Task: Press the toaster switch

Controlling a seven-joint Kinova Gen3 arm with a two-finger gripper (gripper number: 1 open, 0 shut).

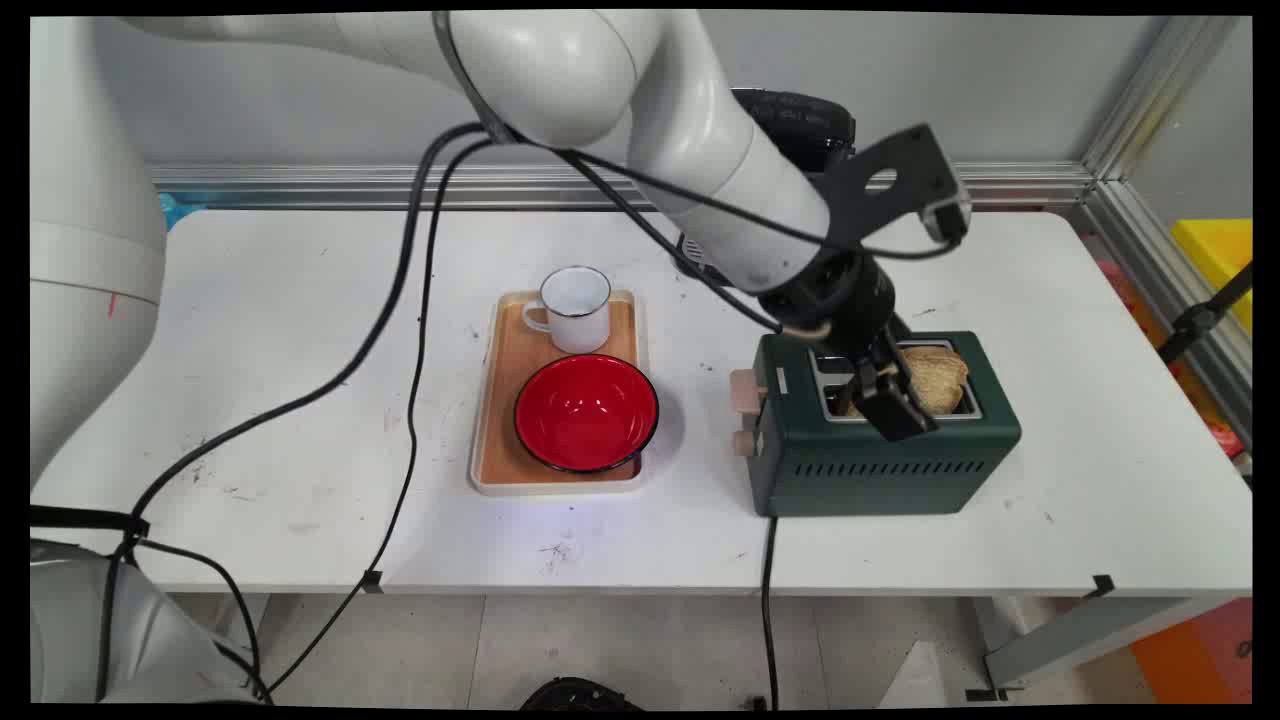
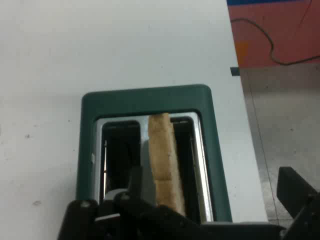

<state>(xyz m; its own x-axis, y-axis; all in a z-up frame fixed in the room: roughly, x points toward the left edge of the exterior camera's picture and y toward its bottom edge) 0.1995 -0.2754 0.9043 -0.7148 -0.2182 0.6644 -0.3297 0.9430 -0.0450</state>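
Note:
A dark green toaster [image 1: 880, 470] stands on the right half of the white table [image 1: 300, 400]. A slice of toasted bread [image 1: 942, 376] sticks up out of its slots. My gripper [image 1: 893, 400] hangs right over the toaster top, its fingers reaching down beside the slice. In the hand view the bread [image 2: 162, 155] stands edge-on in the right slot of the toaster [image 2: 150, 97]. My gripper [image 2: 215, 197] is open. Its left finger [image 2: 136, 182] is close beside the slice and its right finger [image 2: 295, 192] is far off. Nothing is gripped.
A beige tray [image 1: 500, 400] at mid-table carries a white enamel mug [image 1: 577, 308] and a red bowl [image 1: 586, 412]. The toaster's beige levers [image 1: 745, 410] face the tray. Its black cord [image 1: 768, 570] drops over the table's front edge. Black arm cables [image 1: 400, 330] trail over the left side.

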